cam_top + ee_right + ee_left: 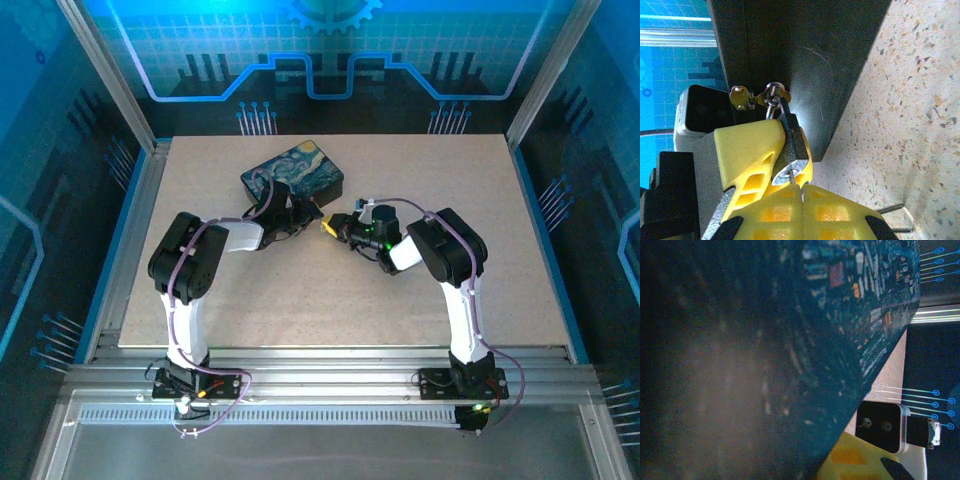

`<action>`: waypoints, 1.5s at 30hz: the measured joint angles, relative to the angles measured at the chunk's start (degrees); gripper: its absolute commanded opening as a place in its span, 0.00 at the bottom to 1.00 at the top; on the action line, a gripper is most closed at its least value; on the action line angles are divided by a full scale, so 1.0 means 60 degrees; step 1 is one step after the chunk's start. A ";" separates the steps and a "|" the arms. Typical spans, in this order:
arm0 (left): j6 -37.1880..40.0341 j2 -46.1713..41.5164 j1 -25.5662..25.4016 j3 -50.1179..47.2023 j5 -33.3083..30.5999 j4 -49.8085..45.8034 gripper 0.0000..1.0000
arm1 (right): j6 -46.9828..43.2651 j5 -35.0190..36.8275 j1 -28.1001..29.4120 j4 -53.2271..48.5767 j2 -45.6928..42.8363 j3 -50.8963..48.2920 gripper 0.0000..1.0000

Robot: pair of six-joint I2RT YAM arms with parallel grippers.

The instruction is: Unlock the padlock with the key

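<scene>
Padlock [792, 145] hangs by its thin shackle from a ring on the brass latch [742, 96], against the dark side wall of the painted box [292, 172]. The box sits on the speckled table [910, 100], slightly left of centre. Left fingers [752, 150], yellow, appear clamped on the padlock body from both sides, with its keyhole end turned toward the right wrist camera. Right fingers [835, 215] are pressed together and pinch the key [801, 190]. It shows as a bare silvery sliver rising from the seam between them, tip right at the underside of the padlock beside the round cylinder face. Cannot tell whether the blade is seated in the keyway or only touching its rim. Judgement: the step in hand is insertion, and the turn is not yet done. To do it well, line the blade up with the padlock's long axis before any push. The left clamp needs to be firm so the body cannot swing on the ring. Advance straight and slowly, backing off a touch if it binds. Rotate only once the blade is fully in, by rolling the wrist rather than sweeping the arm. The key is thin enough to pivot in the pinch, so use light force. The right wrist view gives the best line on the keyhole.
</scene>
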 measured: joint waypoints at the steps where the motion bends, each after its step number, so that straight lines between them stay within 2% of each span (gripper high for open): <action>1: 0.0000 0.0000 0.0000 -0.0004 0.0018 0.0011 0.00 | 0.0069 0.0029 0.0000 0.0025 0.0004 -0.0015 0.00; 7: 0.0124 -0.0004 0.0015 -0.0055 0.0131 0.0073 0.00 | 0.0098 0.0470 0.0062 0.0102 -0.0109 -0.0219 0.00; 12: 0.0153 -0.0004 0.0044 -0.0182 0.0441 0.0350 0.00 | -0.1045 0.1024 0.0211 -0.1741 -0.1020 -0.0178 0.00; 16: 0.0149 0.0062 0.0102 -0.0200 0.0474 0.0637 0.00 | -0.1140 0.0849 0.0240 -0.2197 -0.0914 0.0280 0.00; 19: 0.0146 0.0204 0.0270 -0.0240 0.0339 0.1071 0.00 | -0.0412 0.0452 0.0153 -0.1847 -0.0182 0.0994 0.00; 23: 0.0084 0.0317 0.0437 -0.0339 0.0302 0.1552 0.00 | 0.0973 0.0455 0.0178 -0.0200 0.0801 0.1504 0.00; 27: -0.0036 0.0328 0.0474 -0.0466 0.0306 0.1865 0.00 | 0.1792 0.0455 0.0178 0.0579 0.1071 0.1486 0.00; 35: 0.0142 0.0226 0.0488 -0.0452 0.0823 0.1614 0.00 | 0.1351 0.0463 0.0178 0.0219 0.0437 0.0798 0.20; 45: 0.0335 0.0197 0.0488 -0.0262 0.0845 0.1133 0.00 | 0.1169 0.0463 0.0168 0.0565 0.0233 -0.0240 0.23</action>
